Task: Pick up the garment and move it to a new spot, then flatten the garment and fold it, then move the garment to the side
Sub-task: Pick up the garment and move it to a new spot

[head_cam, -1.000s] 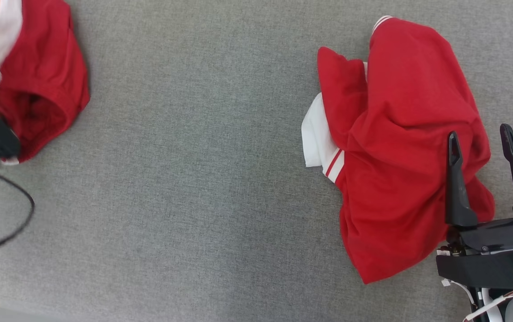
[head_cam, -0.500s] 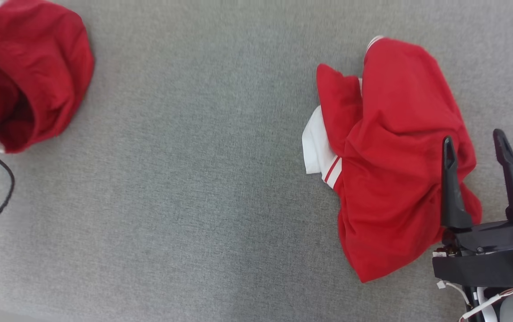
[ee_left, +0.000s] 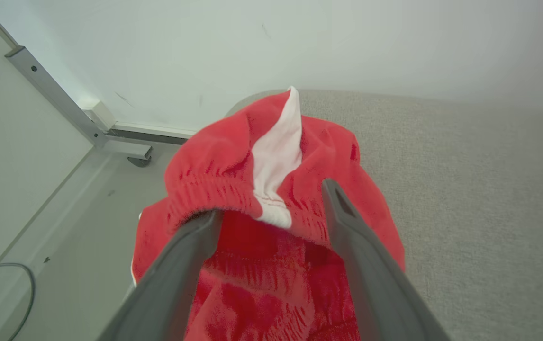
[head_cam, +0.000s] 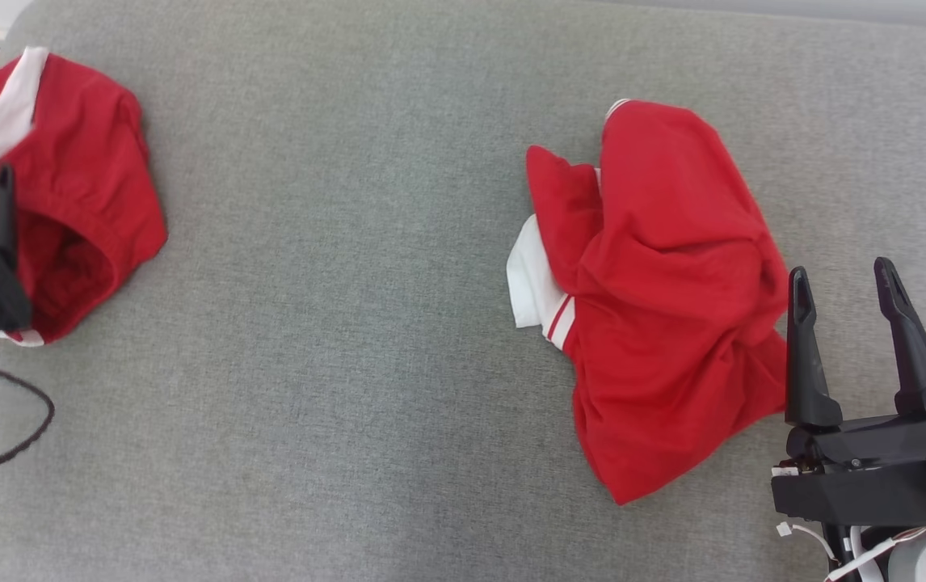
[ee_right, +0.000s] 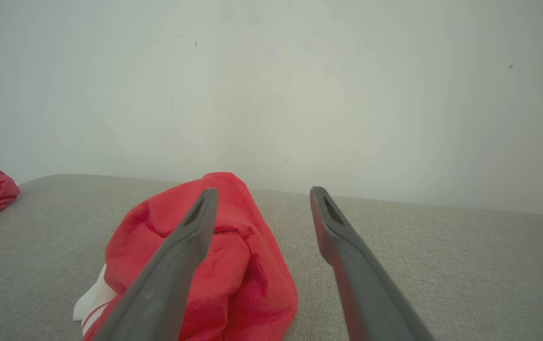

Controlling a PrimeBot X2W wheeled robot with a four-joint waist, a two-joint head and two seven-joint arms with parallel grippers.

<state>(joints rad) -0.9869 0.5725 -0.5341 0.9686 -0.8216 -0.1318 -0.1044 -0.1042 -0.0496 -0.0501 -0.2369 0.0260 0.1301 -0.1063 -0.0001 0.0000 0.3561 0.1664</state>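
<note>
Garment (head_cam: 83, 162) now let go, far L; L tool (ee_left: 271, 199) spread, prob. clear; R tool (head_cam: 841, 268) apart, same.

Place: looks like a bare robot test room or lab.
Work surface: a wide table (head_cam: 350, 339) covered in grey woven fabric, its corner rounded.
Backdrop: a plain white wall (ee_right: 271, 94) with faint scuffs.
Fittings: a grey metal frame rail (ee_left: 49, 90); a pale floor (ee_left: 77, 246) with a loose cable (ee_left: 31, 289).

Wide open lane down the middle
Bare grey counter (head_cam: 350, 323) between the left red garment (head_cam: 67, 186) and the right red heap (head_cam: 665, 323); a black cable (head_cam: 47, 420) loops lower left.
</note>
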